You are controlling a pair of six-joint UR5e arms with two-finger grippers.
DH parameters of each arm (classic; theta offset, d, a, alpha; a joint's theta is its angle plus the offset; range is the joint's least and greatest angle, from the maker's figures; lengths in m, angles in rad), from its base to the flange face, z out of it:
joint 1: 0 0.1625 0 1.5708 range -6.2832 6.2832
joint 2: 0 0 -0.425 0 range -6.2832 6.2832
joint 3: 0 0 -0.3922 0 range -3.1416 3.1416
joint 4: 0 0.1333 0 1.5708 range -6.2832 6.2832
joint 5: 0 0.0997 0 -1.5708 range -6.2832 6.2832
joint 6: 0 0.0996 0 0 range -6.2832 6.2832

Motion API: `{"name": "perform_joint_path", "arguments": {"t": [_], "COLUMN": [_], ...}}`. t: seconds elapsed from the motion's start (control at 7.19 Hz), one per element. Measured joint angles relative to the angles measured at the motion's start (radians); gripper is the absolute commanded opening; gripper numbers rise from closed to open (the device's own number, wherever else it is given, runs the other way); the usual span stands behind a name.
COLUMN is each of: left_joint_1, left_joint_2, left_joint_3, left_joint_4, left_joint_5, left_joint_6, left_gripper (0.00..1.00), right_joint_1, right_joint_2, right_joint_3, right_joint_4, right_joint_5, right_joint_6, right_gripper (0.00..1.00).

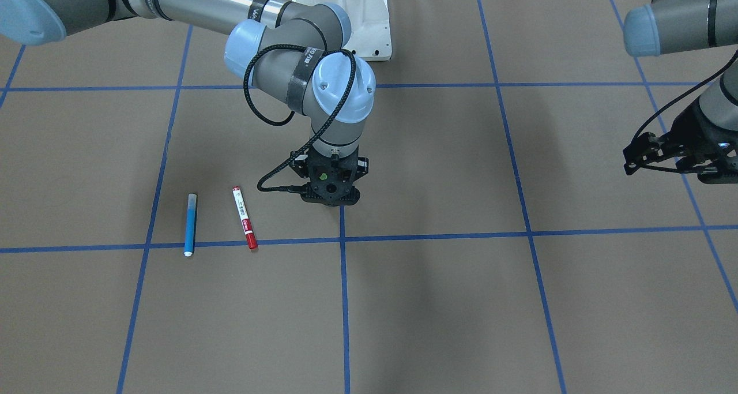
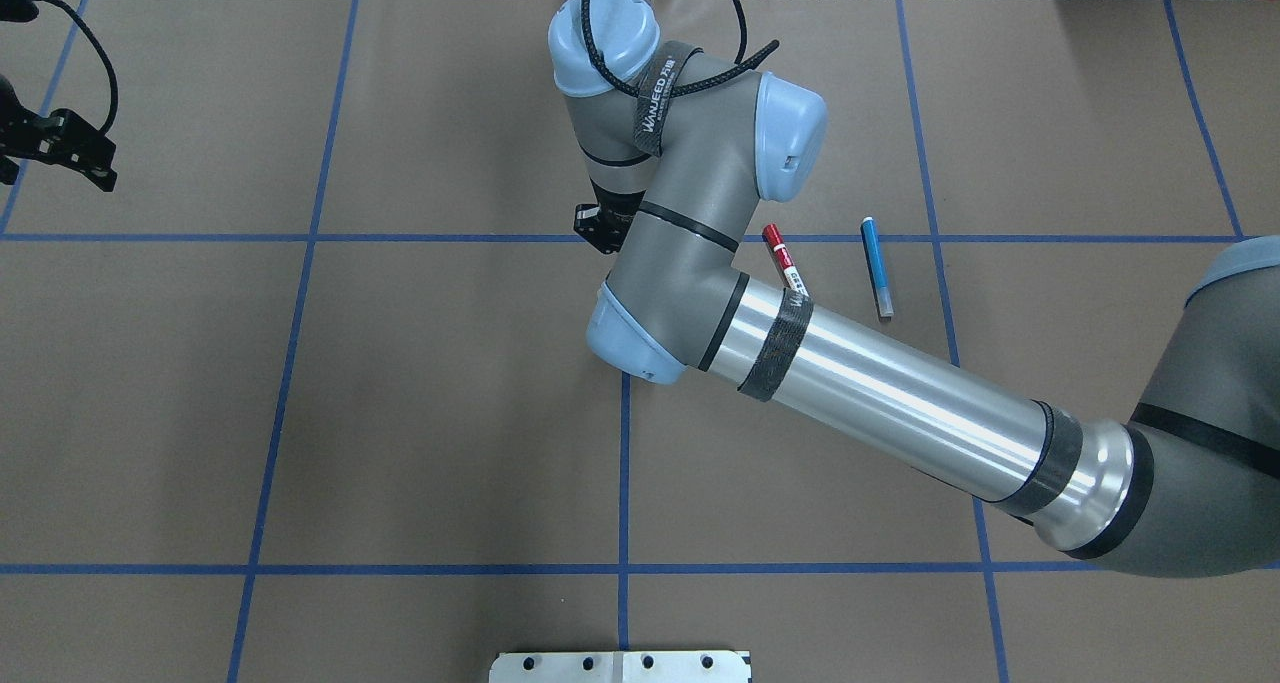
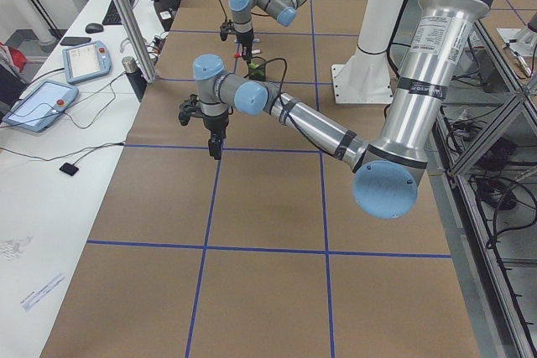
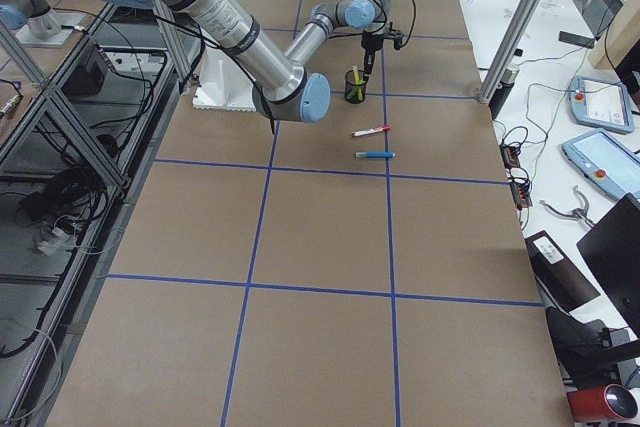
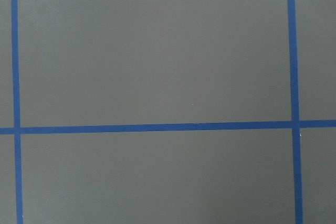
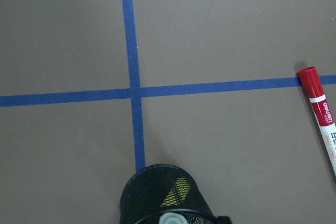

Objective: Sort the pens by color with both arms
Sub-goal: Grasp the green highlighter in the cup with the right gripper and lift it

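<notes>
A red pen [image 1: 244, 218] and a blue pen [image 1: 189, 224] lie side by side on the brown table, also in the overhead view as red pen [image 2: 782, 260] and blue pen [image 2: 877, 267]. A black mesh pen cup [image 6: 157, 198] with a green pen inside stands near the table's middle [image 4: 354, 87]. My right gripper [image 1: 331, 180] hangs straight over the cup; its jaws are hidden, so I cannot tell whether it is open or shut. A pale pen end shows at the cup's mouth. My left gripper [image 1: 629, 159] hovers far off at the other end, open and empty.
The white pedestal base [image 1: 357, 13] stands behind the cup. Blue tape lines [image 5: 157, 127] divide the table into squares. My right forearm [image 2: 880, 383] crosses over part of the red pen in the overhead view. Tablets [image 3: 38, 106] and an aluminium post [image 3: 126, 23] line the operators' side.
</notes>
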Motion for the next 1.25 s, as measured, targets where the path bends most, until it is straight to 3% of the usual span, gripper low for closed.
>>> {"name": "perform_joint_path", "arguments": {"t": [0.56,0.83,1.25], "left_joint_1": [0.000,0.000,0.000], "left_joint_2": [0.001,0.001,0.002], "left_joint_3": [-0.007,-0.009,-0.012], "left_joint_4": [0.001,0.002,0.003], "left_joint_5": [-0.005,-0.014,-0.017], "left_joint_6": [0.000,0.000,0.000], "left_gripper": [0.99,0.99,0.99], "right_joint_1": [0.002,0.003,0.004], "right_joint_2": [0.003,0.004,0.010], "right_joint_3": [0.001,0.001,0.000], "right_joint_4": [0.002,0.003,0.003], "right_joint_5": [-0.003,-0.005,-0.008], "right_joint_6": [0.000,0.000,0.001], "right_gripper": [0.41,0.32,0.31]}}
